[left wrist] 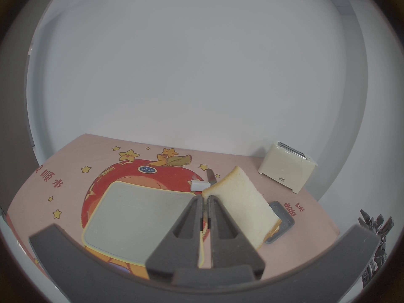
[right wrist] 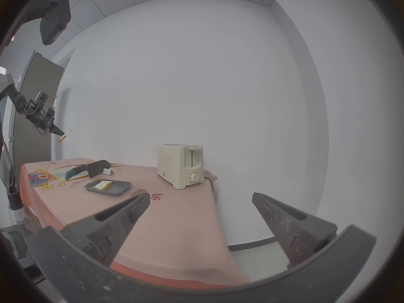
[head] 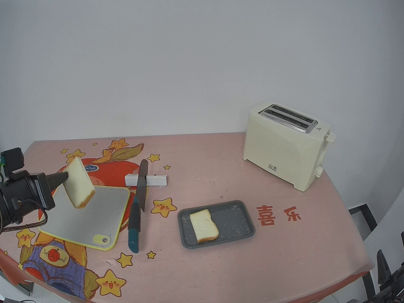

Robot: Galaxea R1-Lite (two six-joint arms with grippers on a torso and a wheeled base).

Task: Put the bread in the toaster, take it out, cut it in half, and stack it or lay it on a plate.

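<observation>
1. The left gripper (left wrist: 205, 202) is pressed together on one edge of a half slice of bread (left wrist: 246, 209). The piece is held tilted in the air above a grey cutting board (head: 90, 217) at the left end of the table (head: 219, 270).
2. The bread is judged light, soft and crumbly. A hard squeeze would crush or tear it, so a gentle hold near the crust is advised.
3. Just beside the board a knife (head: 135, 215) is laid, its blade propped on a small white block (head: 156, 180).
4. Near the table's middle, another half slice (head: 204, 225) is laid flat on a dark tray (head: 237, 221). The toaster (head: 286, 146) is set well apart, at the far right.
5. The right gripper (right wrist: 200, 198) is spread wide, off the table's right edge.
6. The pinched edge is hidden by the gripper. The toaster's slots cannot be seen into, and the bread is pale and untoasted.
</observation>
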